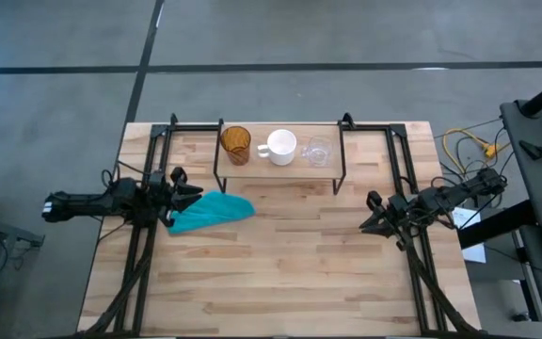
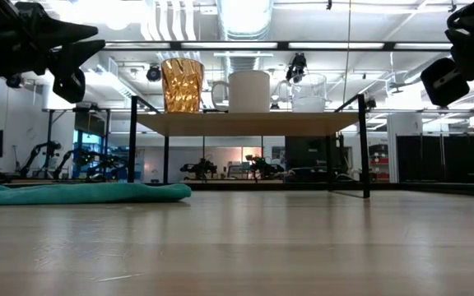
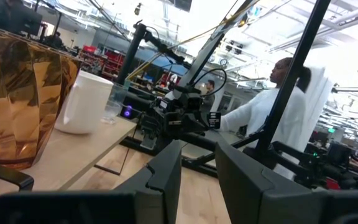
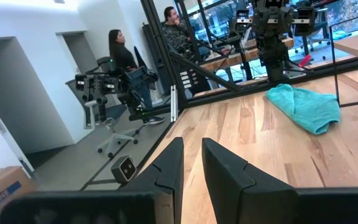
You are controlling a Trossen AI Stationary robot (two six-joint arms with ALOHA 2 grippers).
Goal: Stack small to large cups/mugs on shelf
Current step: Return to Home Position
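Shelf (image 1: 294, 168): one, at the far edge of the table (image 1: 290, 273)
Vessels: three, all on the shelf in one row and apart: amber cup (image 1: 235, 144), white mug (image 1: 280, 147), glass cup (image 1: 318, 152)
Low view only: all three stand upright, none nested; both grippers hang well above the tabletop
High view only: one teal cloth (image 1: 210, 211) lies left of and in front of the shelf
Left gripper (image 1: 188, 193): over the cloth's end, fingers slightly apart, holding nothing
Right gripper (image 1: 370, 215): over the table's right side, fingers slightly apart, holding nothing
Wrist views only: person in white (image 3: 272, 106); two seated people (image 4: 122, 59)
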